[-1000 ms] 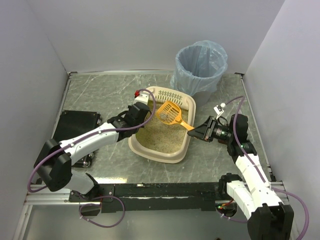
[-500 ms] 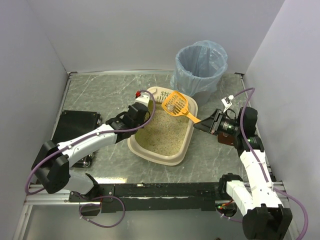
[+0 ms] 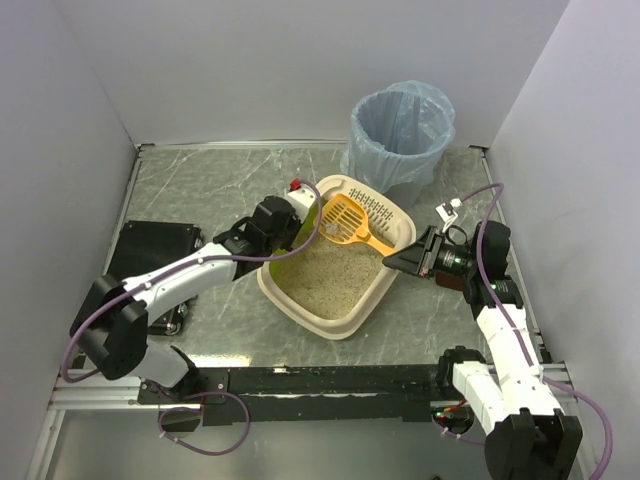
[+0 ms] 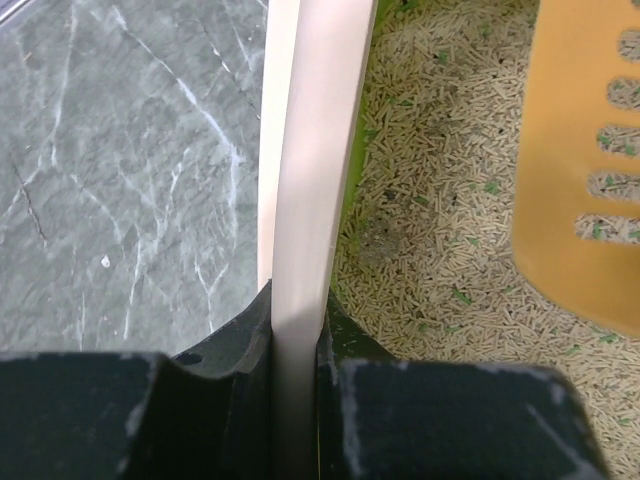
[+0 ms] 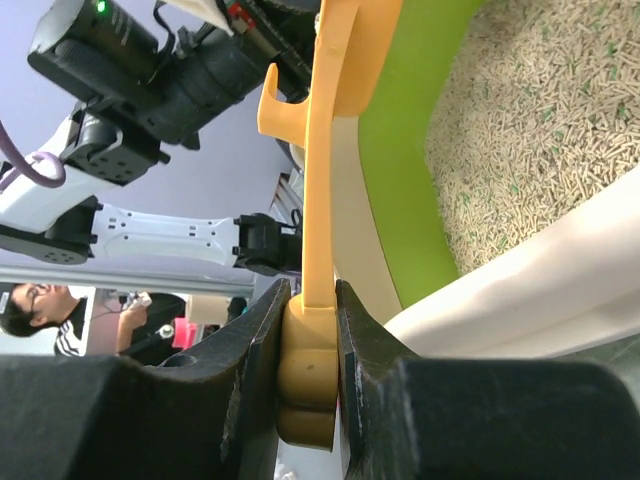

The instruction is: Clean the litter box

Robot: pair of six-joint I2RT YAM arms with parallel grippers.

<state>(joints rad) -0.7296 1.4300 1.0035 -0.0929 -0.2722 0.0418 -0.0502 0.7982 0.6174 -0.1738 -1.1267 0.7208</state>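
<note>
Big rounded plastic litter box (image 3: pixel 335 322), cream rim, lime-green inner wall, beige pellet litter, sits mid grey marbled table (image 3: pixel 200 185), just in front of the grey round bin w/ light-blue bag (image 3: pixel 400 125). Left gripper (image 4: pixel 297 335) is clamped on its rim. Right gripper (image 5: pixel 310 330) pinches the handle of the small orange slotted plastic scoop (image 3: pixel 346 222), which is over the litter. Vs 1 sec ago the box has swung round, slotted end further right.
</note>
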